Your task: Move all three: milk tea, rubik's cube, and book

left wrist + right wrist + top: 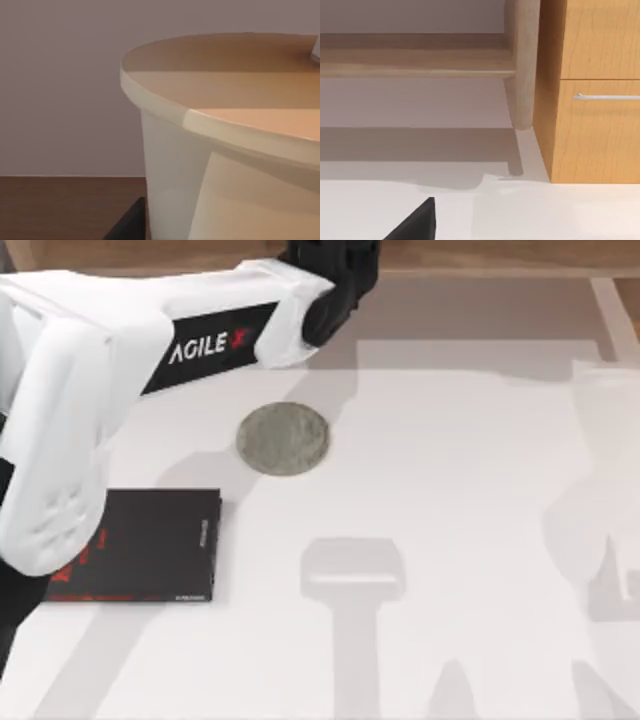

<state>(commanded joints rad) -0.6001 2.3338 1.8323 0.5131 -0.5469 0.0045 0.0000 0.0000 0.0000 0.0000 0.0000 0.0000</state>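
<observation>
Milk tea (225,165) right up against the left wrist camera: tall tapered cup, tan lid, pale wall, sliver of white straw (316,50) at the lid's rim. Standing upright, presumably kept level so nothing sloshes. Sitting right at the left gripper (338,275), way out at the table's far edge, a bit left of the middle. Can't tell whether that gripper is clamped on the cup or just loose beside it. Guessing item one of three is in hand.

Heading outward along the big white left arm (100,350) with the AgileX lettering: flat round grey coaster (283,438) lying bare on the white table (450,540), toward the far side. Probably the landing pad for the cup, hence nothing on it. Thin black book with red lettering (140,545) flat near the table's left edge, partly hidden by the arm. One of the three, so not to be left alone.

Right gripper (415,225) parked low by a table edge, facing a wooden cabinet (590,125) with a metal drawer handle. Apart or together, can't tell either.

Tally: one cup, one coaster, one black book, two arms.
</observation>
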